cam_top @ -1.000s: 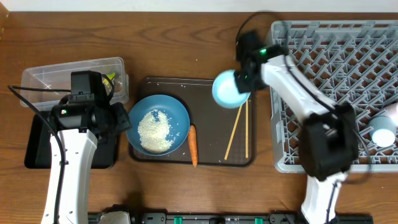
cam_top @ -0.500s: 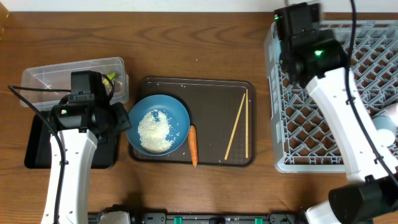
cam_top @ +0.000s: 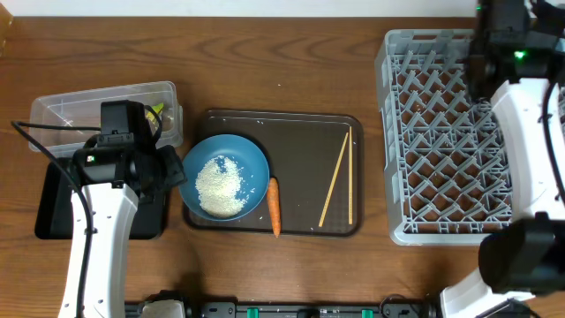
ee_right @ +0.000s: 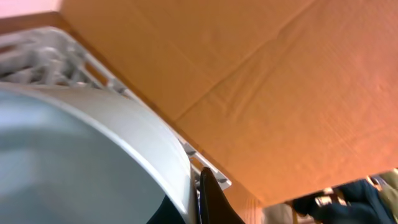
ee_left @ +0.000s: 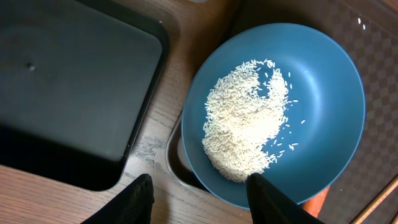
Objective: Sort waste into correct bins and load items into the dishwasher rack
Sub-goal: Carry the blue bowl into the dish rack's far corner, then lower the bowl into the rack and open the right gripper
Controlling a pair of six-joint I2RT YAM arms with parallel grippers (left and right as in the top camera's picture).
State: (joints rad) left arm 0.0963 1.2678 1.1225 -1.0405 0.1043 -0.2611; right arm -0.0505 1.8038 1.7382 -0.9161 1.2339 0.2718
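Counted on the brown tray (cam_top: 300,141): one plate (cam_top: 254,161) of rice (cam_top: 221,185), one carrot (cam_top: 274,208), two chopsticks (cam_top: 350,177). The carrot lies front-to-back, tip toward the robot. The chopsticks also run front-to-back, one slanted. The left fingers (ee_left: 140,199) are spread, empty, over the plate's rim. The right fingers (ee_right: 211,196) pinch one bowl (ee_right: 74,155) at the rack's (cam_top: 441,132) far side.

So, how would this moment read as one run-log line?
left gripper: open, above blue plate holding rice | right gripper: shut on bowl, at dishwasher rack
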